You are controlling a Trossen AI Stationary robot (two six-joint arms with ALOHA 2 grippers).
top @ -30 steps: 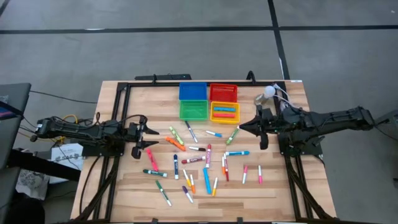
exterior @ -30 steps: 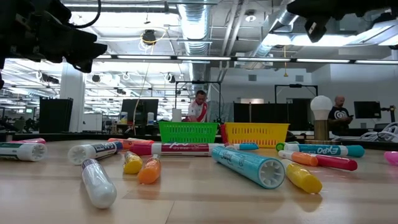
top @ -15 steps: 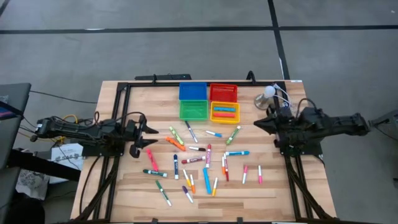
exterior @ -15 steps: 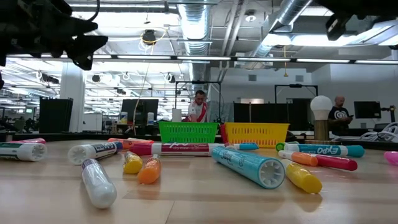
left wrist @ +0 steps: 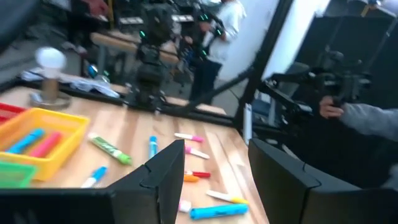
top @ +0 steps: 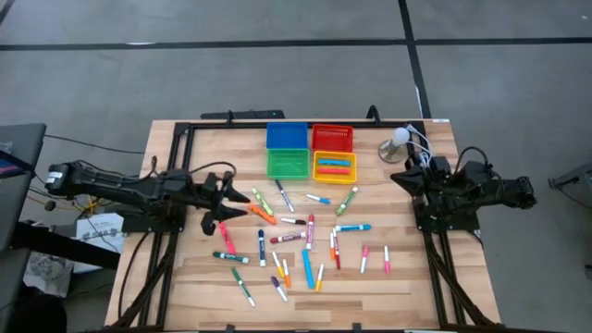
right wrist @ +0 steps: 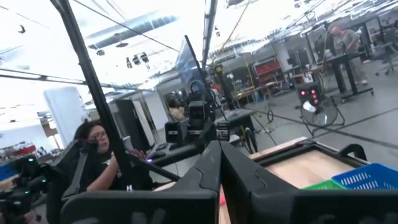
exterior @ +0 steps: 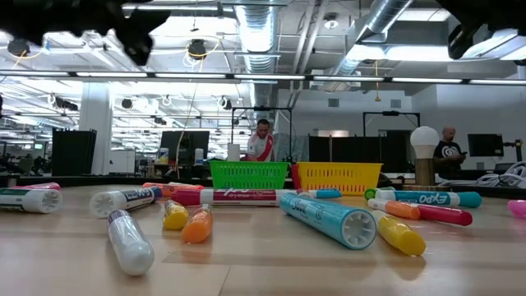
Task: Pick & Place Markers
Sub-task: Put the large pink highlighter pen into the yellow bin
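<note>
Markers [top: 298, 242] are scattered at three o'clock of the nearer, released left gripper [top: 242, 197]; the right gripper [top: 400, 178] is held clenched.

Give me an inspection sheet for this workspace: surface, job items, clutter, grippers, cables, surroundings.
Surface: wooden table, black frame rails.
Job's things: markers scattered mid-table; two lie in the yellow bin.
Clutter: blue, red, green bins; white bulb lamp.
Grippers: left gripper open, empty, at the scatter's left edge; right gripper shut, empty, at the right side.
Cables: bundle beside the left arm's base.
Surroundings: people behind the table.
</note>
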